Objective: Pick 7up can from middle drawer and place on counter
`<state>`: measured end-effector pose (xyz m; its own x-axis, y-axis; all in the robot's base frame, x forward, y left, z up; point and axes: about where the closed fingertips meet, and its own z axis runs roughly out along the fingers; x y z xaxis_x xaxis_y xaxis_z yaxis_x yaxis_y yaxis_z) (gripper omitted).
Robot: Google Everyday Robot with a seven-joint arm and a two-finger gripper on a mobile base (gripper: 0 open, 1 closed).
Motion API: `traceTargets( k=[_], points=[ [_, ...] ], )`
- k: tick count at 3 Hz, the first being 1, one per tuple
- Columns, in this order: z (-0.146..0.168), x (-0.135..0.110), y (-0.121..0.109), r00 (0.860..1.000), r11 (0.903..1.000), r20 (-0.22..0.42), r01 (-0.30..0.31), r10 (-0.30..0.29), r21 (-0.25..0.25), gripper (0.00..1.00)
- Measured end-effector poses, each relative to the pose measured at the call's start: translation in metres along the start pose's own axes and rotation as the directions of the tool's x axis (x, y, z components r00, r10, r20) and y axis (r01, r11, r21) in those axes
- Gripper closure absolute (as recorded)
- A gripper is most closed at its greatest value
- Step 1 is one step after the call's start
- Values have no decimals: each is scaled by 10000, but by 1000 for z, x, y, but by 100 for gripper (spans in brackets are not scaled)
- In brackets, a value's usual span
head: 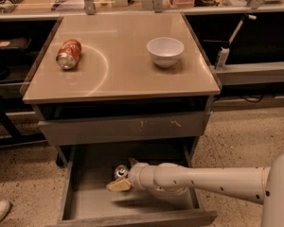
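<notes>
Down in the open middle drawer (92, 200), we see the gripper (121, 175) at the end of a long, round, cream-white arm (203, 179) that reaches in from the right. Its two jaws stand apart, with one tan finger (118, 186) toward the front and the other toward the back. The 7up can (121, 170) sits between them. The can is small and shiny, and its round silver top is turned up toward us. We cannot tell if the jaws press on it.

The drawer is wide and not deep, with a flat grey floor and thin straight walls. There is bare floor to the left of the can and in front of it. The arm fills much of the right side. Just above, the grey drawer (123, 128) with pale scratches hangs over the back of the open one.

On top is the counter (128, 77), smooth, glossy and tan, with straight edges and a pale curved mark. An orange-red can (68, 54) lies on its side near the left edge. A round white bowl (165, 51) sits toward the right, and there is wide bare room between them.
</notes>
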<state>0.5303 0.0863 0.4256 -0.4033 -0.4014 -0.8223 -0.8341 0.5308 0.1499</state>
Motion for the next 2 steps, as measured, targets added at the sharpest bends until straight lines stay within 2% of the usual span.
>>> traceTargets(
  k=[2],
  points=[
    [0, 0, 0, 10000, 10000, 0, 0, 0, -1, 65]
  ],
)
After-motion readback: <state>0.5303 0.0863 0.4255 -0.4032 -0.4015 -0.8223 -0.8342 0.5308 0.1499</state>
